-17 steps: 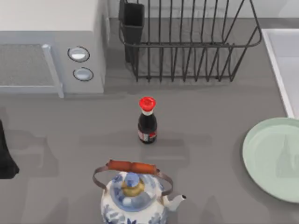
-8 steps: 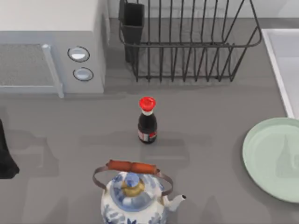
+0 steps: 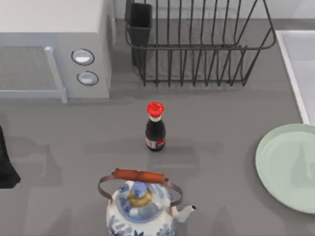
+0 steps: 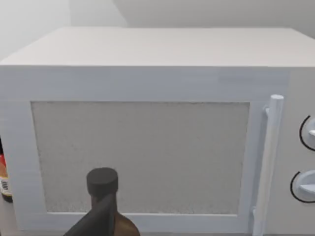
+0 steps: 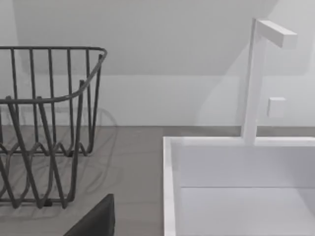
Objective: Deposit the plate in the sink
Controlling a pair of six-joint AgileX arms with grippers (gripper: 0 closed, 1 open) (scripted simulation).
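Looking down over the grey counter (image 3: 231, 123), we take the black wire dish rack (image 3: 197, 47) as our landmark. One white microwave (image 3: 49, 19), the biggest thing here, sits just to the rack's left with its door shut and two round dials (image 3: 82, 57) on the side nearest the rack. The rack itself holds one dark cutlery cup (image 3: 141, 19) at its left end.

One sink (image 3: 290, 64) lies just right of the rack. Its white rim is raised and the part of the basin we can see is bare. In the right wrist view a single white tap (image 5: 251, 83) stands at its back edge.

One plate (image 3: 288, 167) lies flat on the counter, in front of the rack's right end and just in front of the sink, outside it. It sits face up with nothing on it, and being round it has no long axis.

One blue-and-white kettle (image 3: 140, 206) stands well in front of the rack, with its spout toward the plate. One red-capped dark bottle (image 3: 155, 130) stands upright between the kettle and the rack.

In the left wrist view a black-capped bottle (image 4: 102, 183) stands before the microwave door.

Our left arm (image 3: 5, 167) waits far left of the rack. A dark piece of our right gripper (image 5: 96, 221) shows near the sink. We cannot tell how either gripper's jaws stand.
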